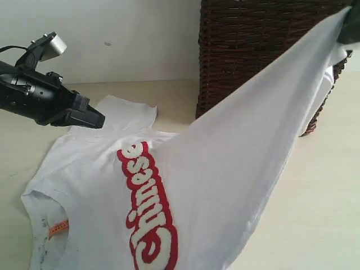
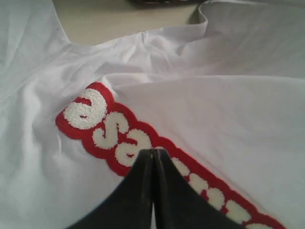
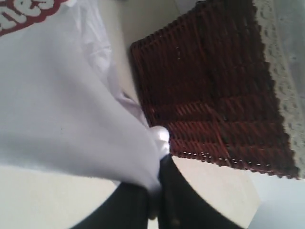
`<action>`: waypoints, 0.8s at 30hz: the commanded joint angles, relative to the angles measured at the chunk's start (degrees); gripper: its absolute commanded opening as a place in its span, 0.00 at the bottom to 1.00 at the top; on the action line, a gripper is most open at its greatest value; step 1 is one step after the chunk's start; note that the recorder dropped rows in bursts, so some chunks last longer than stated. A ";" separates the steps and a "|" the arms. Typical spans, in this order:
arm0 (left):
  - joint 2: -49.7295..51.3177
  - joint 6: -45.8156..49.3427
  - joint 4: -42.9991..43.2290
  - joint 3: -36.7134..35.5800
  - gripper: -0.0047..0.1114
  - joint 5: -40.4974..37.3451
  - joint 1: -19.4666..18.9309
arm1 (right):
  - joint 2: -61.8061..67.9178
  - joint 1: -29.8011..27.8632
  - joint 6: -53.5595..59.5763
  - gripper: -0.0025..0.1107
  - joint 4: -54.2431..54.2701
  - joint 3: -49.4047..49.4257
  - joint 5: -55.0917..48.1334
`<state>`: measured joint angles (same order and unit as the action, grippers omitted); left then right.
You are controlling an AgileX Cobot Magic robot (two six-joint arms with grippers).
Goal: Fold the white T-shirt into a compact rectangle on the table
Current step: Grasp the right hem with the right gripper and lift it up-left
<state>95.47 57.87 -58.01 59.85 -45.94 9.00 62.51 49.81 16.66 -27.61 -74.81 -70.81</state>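
White short-sleeved cotton T-shirt (image 1: 225,169) lies on the pale beige worktop (image 1: 320,214), one edge hoisted toward 2 o'clock by the right arm (image 1: 351,28), jaws clamped on fabric before a dark wicker basket (image 1: 253,45); left arm (image 1: 39,98), at 9 o'clock, jaws closed, empty.

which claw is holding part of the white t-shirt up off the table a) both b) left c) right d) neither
c: the right claw is shut on a bunched edge of the white T-shirt, holding it raised near the wicker basket; the left claw is shut with no cloth in it.
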 commanded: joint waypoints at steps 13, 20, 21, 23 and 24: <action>-0.51 0.19 0.15 0.07 0.04 1.10 0.34 | -0.55 0.16 -0.18 0.02 -8.45 -22.34 0.84; -0.37 0.68 0.76 0.07 0.04 -3.15 0.34 | -0.44 0.16 -0.04 0.02 -1.69 -21.16 0.84; 0.10 2.08 0.86 0.07 0.04 -6.22 0.50 | -0.44 0.16 0.09 0.02 -1.63 -19.97 0.84; 1.43 5.65 0.86 0.07 0.04 -11.68 1.90 | -0.21 0.16 -0.16 0.02 -3.24 -17.21 0.84; 2.05 6.40 0.97 0.07 0.04 -12.38 2.89 | -0.23 0.16 -0.48 0.02 -4.62 -15.45 0.84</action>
<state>96.22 61.08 -57.27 59.85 -52.98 9.73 62.14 49.91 16.45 -30.21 -93.70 -71.09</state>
